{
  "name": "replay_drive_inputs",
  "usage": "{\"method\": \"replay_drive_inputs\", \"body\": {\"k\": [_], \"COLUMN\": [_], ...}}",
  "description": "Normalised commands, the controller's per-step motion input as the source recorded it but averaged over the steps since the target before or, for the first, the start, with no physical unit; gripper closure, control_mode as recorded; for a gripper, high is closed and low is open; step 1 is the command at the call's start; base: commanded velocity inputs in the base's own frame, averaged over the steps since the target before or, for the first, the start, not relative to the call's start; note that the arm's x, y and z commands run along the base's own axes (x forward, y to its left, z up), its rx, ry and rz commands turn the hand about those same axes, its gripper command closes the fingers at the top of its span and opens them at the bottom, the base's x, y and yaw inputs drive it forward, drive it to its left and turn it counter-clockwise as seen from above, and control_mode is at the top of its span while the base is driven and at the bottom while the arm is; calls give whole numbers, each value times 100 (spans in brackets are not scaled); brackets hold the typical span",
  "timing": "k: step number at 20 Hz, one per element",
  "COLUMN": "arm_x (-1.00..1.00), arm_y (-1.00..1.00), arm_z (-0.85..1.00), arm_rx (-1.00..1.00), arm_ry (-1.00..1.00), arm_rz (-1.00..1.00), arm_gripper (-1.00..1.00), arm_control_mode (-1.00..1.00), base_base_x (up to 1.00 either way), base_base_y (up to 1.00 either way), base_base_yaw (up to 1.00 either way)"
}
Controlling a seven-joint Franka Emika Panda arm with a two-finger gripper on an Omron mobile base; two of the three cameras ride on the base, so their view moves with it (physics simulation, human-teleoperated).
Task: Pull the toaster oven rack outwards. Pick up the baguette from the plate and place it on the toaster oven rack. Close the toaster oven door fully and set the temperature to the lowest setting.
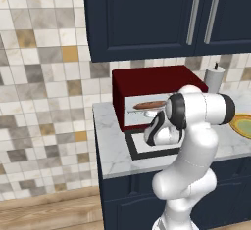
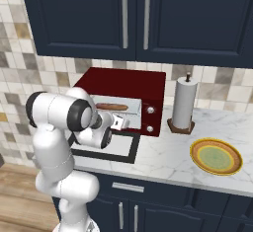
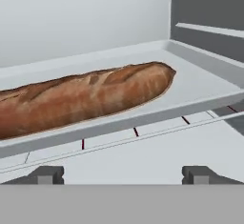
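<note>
Mid-frame, the baguette [image 3: 86, 96] lies on the rack [image 3: 200, 82] inside the oven [image 2: 148, 85]. The gripper [image 3: 122, 174] faces it with fingers spread, holding nothing. The door [image 2: 111, 149] lies open; the plate [image 2: 216, 157] sits lower right.

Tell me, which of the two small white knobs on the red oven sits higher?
The upper white round knob, near the top of the dark red toaster oven side panel; the other white knob sits directly below it, nearer the counter.

White marble counter [image 2: 163, 157] carries red toaster oven [image 2: 129, 85], open door [image 2: 129, 153], paper towel roll [image 2: 183, 103], yellow plate [image 2: 216, 156].
</note>
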Motion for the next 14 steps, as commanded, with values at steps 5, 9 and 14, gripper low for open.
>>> {"method": "replay_drive_inputs", "body": {"k": [5, 9, 14], "arm_x": [-6, -10, -22], "arm_y": [-29, -41, -54], "arm_z": [94, 100, 100], "arm_rx": [1, 3, 2], "arm_ry": [9, 6, 11], "arm_rz": [1, 0, -8], "arm_gripper": [-100, -100, -100], "arm_control_mode": [-100, -100, -100], "base_base_x": [0, 0, 0], "base_base_y": [0, 0, 0], "base_base_yaw": [0, 0, 0]}}
